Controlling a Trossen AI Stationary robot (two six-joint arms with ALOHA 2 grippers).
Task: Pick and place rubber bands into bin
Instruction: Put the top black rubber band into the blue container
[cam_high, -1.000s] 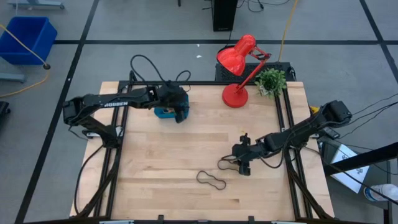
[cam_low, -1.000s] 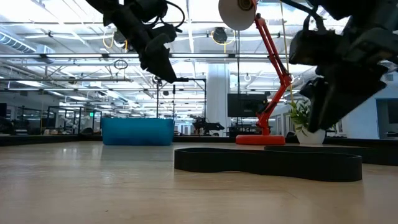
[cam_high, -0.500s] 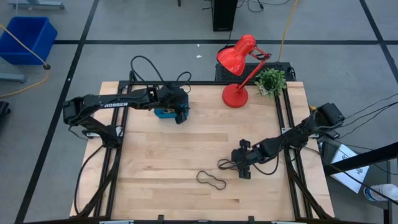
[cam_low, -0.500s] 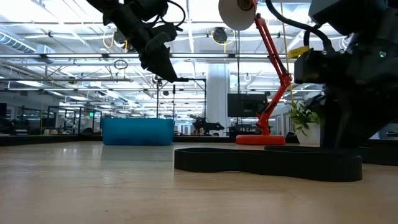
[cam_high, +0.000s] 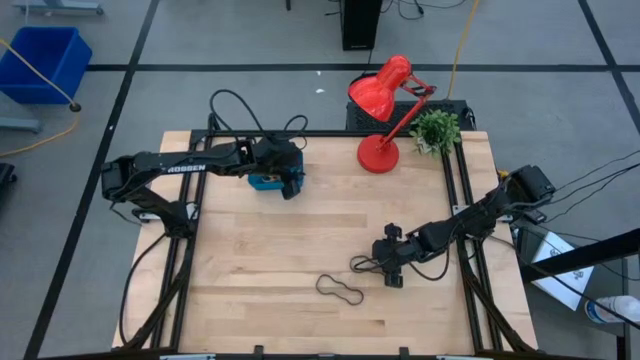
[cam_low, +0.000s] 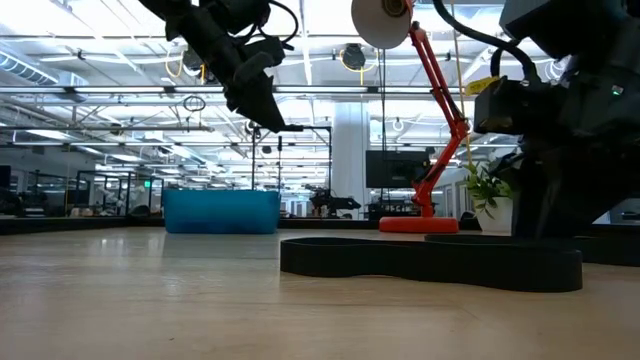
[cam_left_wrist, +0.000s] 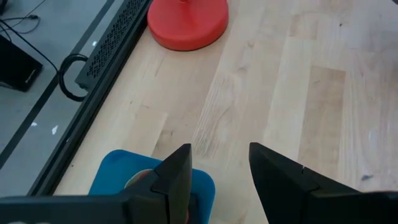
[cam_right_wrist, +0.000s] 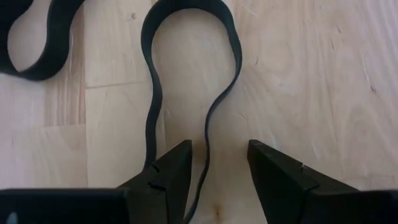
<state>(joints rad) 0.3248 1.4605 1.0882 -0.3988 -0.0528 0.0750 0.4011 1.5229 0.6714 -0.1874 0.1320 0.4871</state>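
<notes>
Straddling one end of a black rubber band (cam_right_wrist: 189, 74) at the table's right, the right gripper (cam_right_wrist: 217, 171) stands open and low. Far left, the open left gripper (cam_left_wrist: 219, 171) hovers over the bin (cam_left_wrist: 112, 177).

The bin (cam_high: 266, 181) was set near the tabletop's (cam_high: 300, 250) far left edge, under the left pincer (cam_high: 291, 186). The lamp (cam_high: 379, 152) and a potted plant (cam_high: 436, 129) were placed at the far right. Two rubber bands (cam_high: 340, 289) lay at the front centre, the right pincer (cam_high: 385, 262) lowered over the farther one (cam_right_wrist: 189, 74).
</notes>
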